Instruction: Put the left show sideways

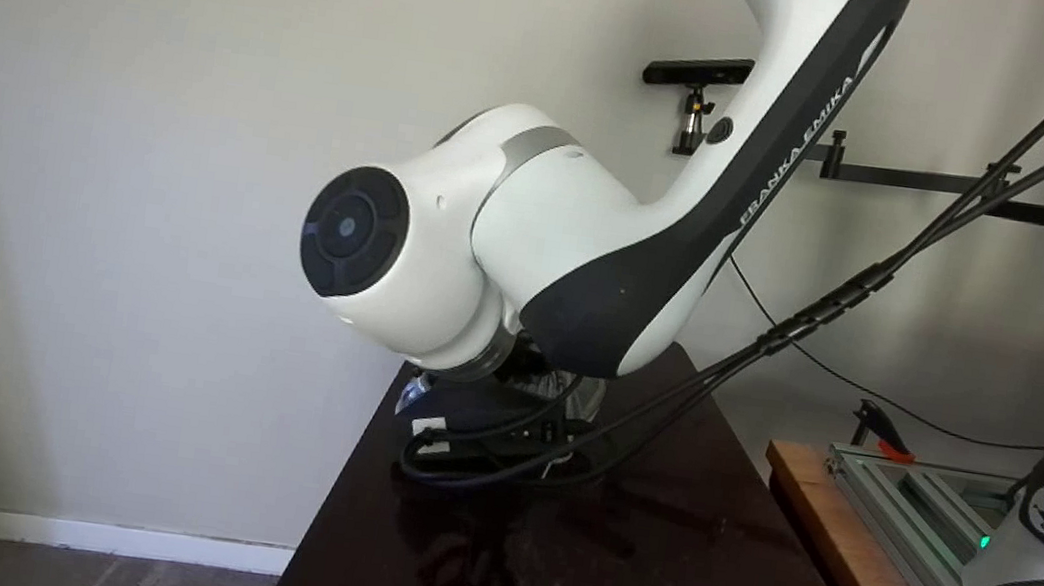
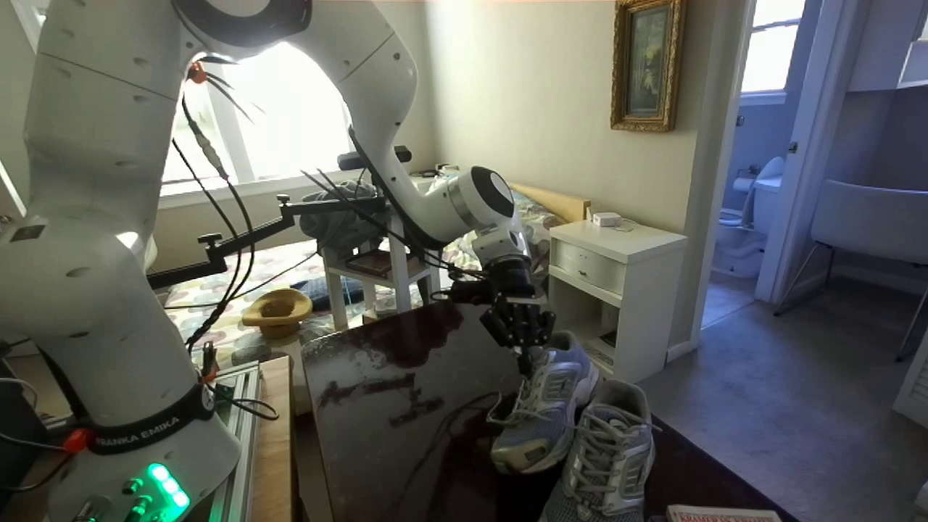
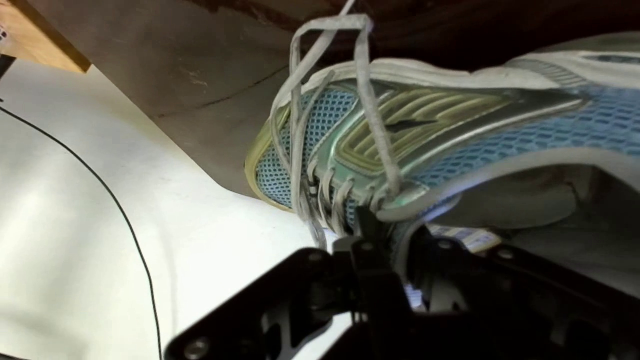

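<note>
The gripper [image 3: 392, 232] apparently has its jaws pinched on the collar of the left shoe [image 2: 545, 409], right of centre in an exterior view (beside its mate [image 2: 609, 449]), with 1 step, turning it sideways, seemingly remaining.

white arm [image 1: 559, 202] with black panels [image 1: 617, 296], pale lettering [image 1: 797, 153], green lights [image 2: 169, 484], black cables [image 1: 816, 317]; black fingers [image 3: 369, 272] with round screws [image 3: 196, 347].

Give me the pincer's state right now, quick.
Pincer: closed to a narrow gap, apparently on the upper edge of the shoe nearer the robot's base; how firmly cannot be told.
</note>
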`<state>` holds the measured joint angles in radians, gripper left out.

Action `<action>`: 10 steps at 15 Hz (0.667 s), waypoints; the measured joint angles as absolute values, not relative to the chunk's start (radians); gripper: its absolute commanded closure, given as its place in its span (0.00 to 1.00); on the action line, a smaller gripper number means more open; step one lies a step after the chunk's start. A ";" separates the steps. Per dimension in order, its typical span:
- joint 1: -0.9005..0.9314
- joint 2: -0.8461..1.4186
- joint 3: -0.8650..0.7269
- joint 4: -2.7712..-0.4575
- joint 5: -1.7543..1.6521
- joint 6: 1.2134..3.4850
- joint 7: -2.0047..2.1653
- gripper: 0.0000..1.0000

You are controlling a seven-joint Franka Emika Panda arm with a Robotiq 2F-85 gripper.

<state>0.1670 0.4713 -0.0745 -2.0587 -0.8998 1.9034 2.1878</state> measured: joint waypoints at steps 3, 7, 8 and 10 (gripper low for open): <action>0.171 0.492 -0.072 -2.039 -0.924 1.878 2.214 0.96; 0.177 0.516 -0.055 -2.016 -0.930 1.835 2.215 0.96; 0.179 0.524 -0.050 -2.008 -0.932 1.822 2.215 0.96; 0.187 0.541 -0.043 -1.994 -0.941 1.795 2.215 0.96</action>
